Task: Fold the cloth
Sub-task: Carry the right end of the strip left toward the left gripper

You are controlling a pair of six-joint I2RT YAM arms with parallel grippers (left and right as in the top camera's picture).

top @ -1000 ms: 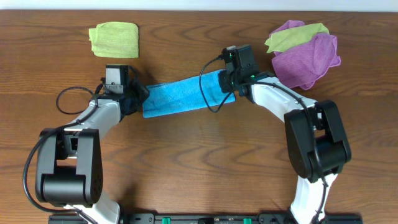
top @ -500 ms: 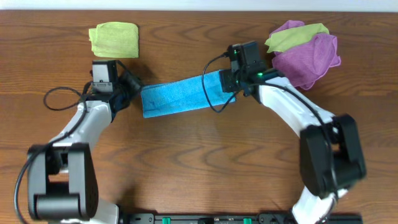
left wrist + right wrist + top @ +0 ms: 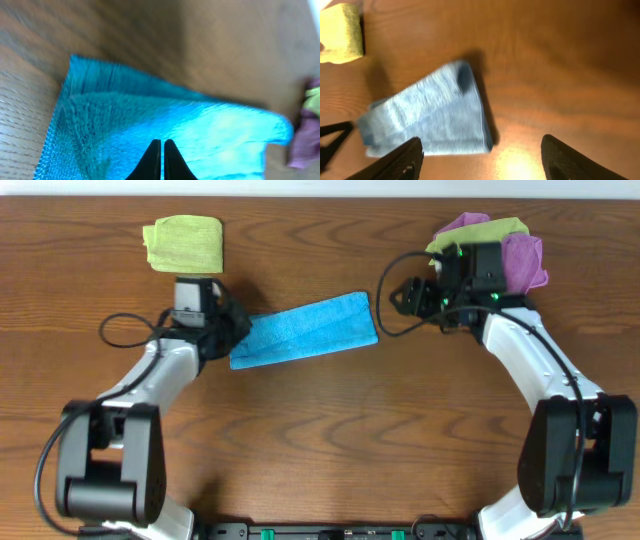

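Grained brown wooden worktop (image 3: pixel 320 450), long fuzzy blue cloth (image 3: pixel 305 330) lying flat and slanted at its middle, left pincer (image 3: pixel 228 332) shut tight above its left end, right pincer (image 3: pixel 402 295) spread wide near its right end, not touching, farther back a square-folded lime cloth (image 3: pixel 183 243), a crumpled purple heap (image 3: pixel 520 262).

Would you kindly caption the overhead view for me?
Left fingers at the folded blue cloth; right fingers open, clear of it.

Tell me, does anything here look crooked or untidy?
Yes. The blue cloth lies at a slant, and in the left wrist view its layers do not line up at the corner. The purple and green cloths at the far right sit in a crumpled heap.
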